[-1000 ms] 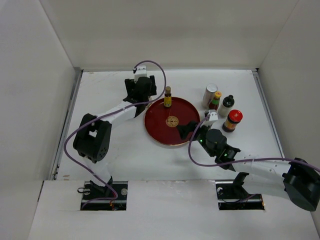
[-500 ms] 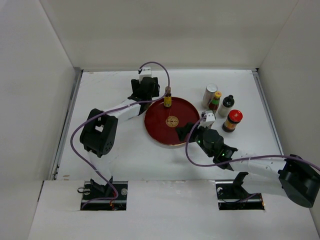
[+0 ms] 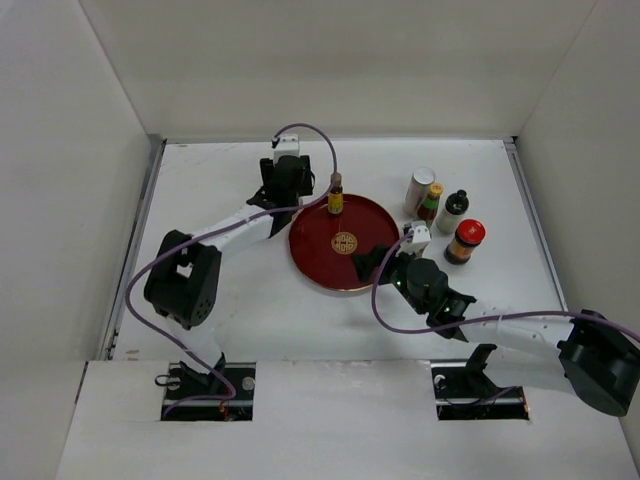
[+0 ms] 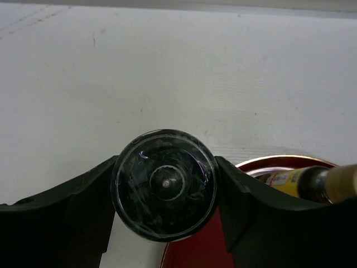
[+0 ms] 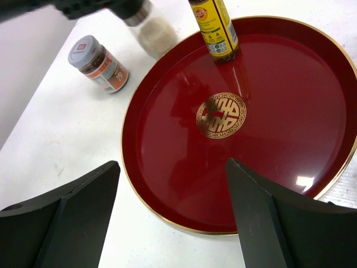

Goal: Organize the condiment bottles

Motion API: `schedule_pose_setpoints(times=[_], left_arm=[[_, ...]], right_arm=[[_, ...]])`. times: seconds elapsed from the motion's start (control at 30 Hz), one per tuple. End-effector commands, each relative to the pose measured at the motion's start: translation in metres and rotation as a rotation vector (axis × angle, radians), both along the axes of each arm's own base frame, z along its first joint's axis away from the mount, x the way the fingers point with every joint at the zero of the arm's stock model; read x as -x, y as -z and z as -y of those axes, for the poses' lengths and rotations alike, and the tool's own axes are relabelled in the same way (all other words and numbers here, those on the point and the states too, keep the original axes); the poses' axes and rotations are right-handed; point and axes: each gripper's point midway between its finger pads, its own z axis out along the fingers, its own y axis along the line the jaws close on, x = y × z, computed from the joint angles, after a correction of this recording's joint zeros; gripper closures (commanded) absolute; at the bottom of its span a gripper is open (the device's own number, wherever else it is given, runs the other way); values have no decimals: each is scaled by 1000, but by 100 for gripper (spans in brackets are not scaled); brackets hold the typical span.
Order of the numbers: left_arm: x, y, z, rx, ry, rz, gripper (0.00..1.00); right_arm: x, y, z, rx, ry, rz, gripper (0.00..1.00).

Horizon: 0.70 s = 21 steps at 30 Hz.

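**Jar held at the tray's edge, with a knock-over risk either side**

Nearest me, my right gripper (image 5: 173,212) hangs spread wide and empty. Its arm lies low across the table (image 3: 220,170) and aims over the near-right rim of the red tray (image 3: 310,262), so it could foul the left arm's path. A grey-lidded jar (image 5: 99,63) stands on the table just outside the tray's left rim. Further out, my left arm is stretched forward with its wrist turned down, and the left gripper (image 4: 164,192) is clamped round a clear-topped jar (image 4: 164,183) at the tray's far-left rim. I can't tell whether its base clears that rim, so catching the rim could tip the jar or shove the tray. The slim yellow-labelled bottle (image 5: 215,28) stands just beside it on the tray, and a sideways sweep would likely topple it.
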Motion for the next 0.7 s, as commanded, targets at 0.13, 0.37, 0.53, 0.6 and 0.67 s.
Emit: schedule_pose_setpoints(times=[0.13,0.37,0.53,0.6,0.67], left_arm=[[36,-113,25,146,62,266,69],[52,-96,65,139,143,230,70],[44,-76,77,122,159,194,70],[44,-71,79,120,160,188,70],[43,-63,80,113,158,174,70]], right_arm=[[-3,-19,-4,-47,5,44,16],[-5,-18,-2,-49,13,42,16],[-5,-20,1,-51,21,51,16],[-5,-22,3,-53,24,55,16],[-5,-25,4,-62,25,66,16]])
